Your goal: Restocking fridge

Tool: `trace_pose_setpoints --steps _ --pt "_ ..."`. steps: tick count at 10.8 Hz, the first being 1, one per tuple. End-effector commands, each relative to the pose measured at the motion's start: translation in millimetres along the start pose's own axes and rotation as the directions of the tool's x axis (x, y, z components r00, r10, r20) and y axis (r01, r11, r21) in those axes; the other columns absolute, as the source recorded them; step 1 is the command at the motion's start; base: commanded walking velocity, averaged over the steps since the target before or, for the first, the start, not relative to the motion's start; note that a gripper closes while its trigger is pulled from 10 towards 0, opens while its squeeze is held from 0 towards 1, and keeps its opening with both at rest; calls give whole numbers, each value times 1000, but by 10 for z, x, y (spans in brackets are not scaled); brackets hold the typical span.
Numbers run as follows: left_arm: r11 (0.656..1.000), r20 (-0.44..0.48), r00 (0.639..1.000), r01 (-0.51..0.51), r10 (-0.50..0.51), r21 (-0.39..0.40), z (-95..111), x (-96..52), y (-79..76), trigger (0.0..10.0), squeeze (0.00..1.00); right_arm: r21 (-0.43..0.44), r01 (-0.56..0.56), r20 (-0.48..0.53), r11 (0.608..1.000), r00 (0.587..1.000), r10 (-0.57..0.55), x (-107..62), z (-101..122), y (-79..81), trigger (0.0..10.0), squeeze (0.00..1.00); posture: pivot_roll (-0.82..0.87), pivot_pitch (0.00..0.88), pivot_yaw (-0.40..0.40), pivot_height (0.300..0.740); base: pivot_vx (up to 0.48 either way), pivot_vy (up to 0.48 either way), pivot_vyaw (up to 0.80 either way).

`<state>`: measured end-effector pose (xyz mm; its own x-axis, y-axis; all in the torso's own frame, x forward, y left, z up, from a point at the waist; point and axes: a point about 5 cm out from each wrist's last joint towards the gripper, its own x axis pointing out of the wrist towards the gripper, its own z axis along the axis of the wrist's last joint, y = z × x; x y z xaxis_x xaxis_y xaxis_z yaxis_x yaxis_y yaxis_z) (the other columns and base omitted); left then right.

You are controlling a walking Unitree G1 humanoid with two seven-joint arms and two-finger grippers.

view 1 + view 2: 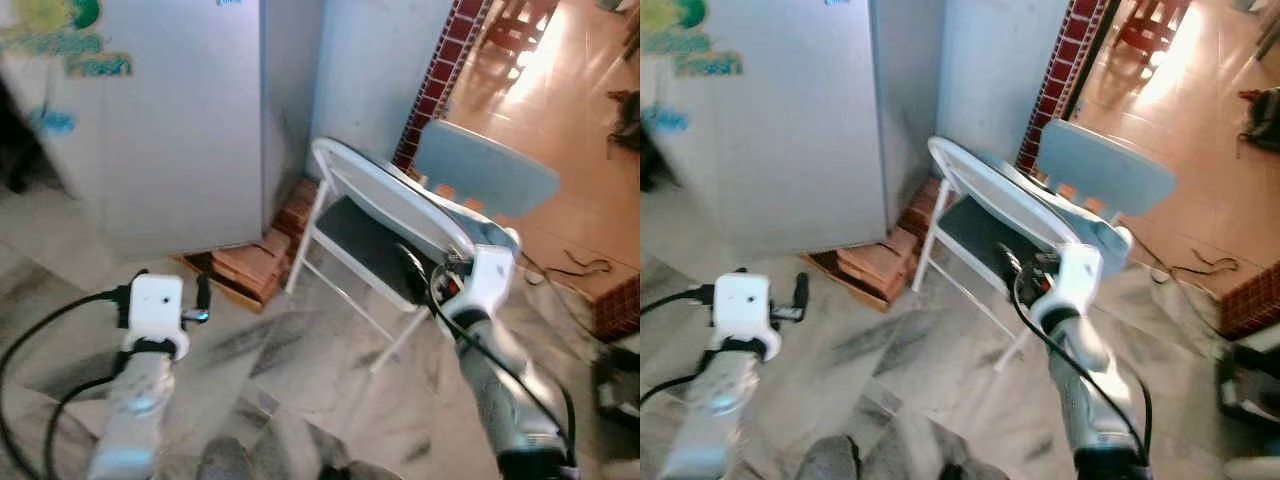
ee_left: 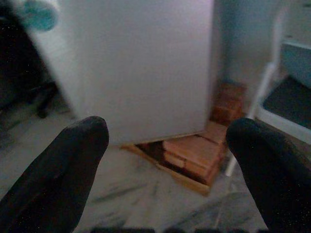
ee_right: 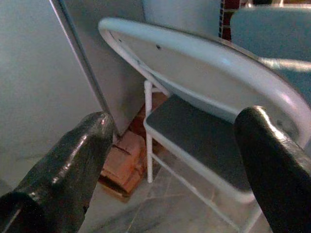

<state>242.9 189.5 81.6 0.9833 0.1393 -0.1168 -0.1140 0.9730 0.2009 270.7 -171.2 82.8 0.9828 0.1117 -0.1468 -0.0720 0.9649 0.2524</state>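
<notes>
A tall pale fridge (image 1: 170, 130) with colourful stickers stands at the upper left, its door closed. It rests on a wooden pallet and bricks (image 1: 250, 265). My left gripper (image 2: 167, 131) is open and holds nothing, high over the marble floor and pointed at the fridge's base. My right gripper (image 3: 180, 121) is open too, also holding nothing, and sits close to the backrest of a white folding chair (image 1: 390, 210) just right of the fridge.
A light blue chair (image 1: 485, 170) stands behind the folding chair. A red-tiled pillar (image 1: 440, 70) marks a doorway to an orange-floored room. A loose cable (image 1: 575, 268) lies on the floor at right, with a dark object (image 1: 615, 385) at the right edge.
</notes>
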Motion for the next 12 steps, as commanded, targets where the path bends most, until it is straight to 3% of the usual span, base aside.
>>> trace_pose_setpoints --steps 1,2,4,7,9,10,12 --pt "1000 6 1000 -16 16 -23 14 49 -19 10000 0 -36 -3 8 999 1000 3 -34 -24 -18 10000 0 165 29 -57 740 0 307 0" --pt "1000 35 999 24 -23 -21 76 91 -87 10000 0 -56 -1 2 998 1000 1 -31 -60 -45 10000 0 167 28 -61 740 0 480 0" --pt "1000 52 999 -1 1 -10 73 108 -47 10000 0 -6 73 23 997 997 -73 50 -59 -87 10000 0 170 44 -68 740 0 480 0" --pt "1000 103 995 16 -16 2 120 77 -12 10000 0 26 132 62 991 989 -134 2 -54 -168 10000 0 172 38 -73 740 0 480 0" --pt "1000 102 995 18 -17 -16 119 84 -6 10000 0 -84 194 69 978 980 -188 13 -52 -185 10000 0 171 38 -87 740 0 480 0" --pt "999 106 994 33 -29 -30 111 59 -20 10000 0 -24 195 69 980 979 -193 10 -82 -179 10000 0 168 27 -85 740 0 480 0" --pt "997 97 994 49 -44 -57 68 35 -50 10000 0 -88 178 61 980 983 -173 3 -97 -190 10000 0 164 15 -87 740 0 480 0"
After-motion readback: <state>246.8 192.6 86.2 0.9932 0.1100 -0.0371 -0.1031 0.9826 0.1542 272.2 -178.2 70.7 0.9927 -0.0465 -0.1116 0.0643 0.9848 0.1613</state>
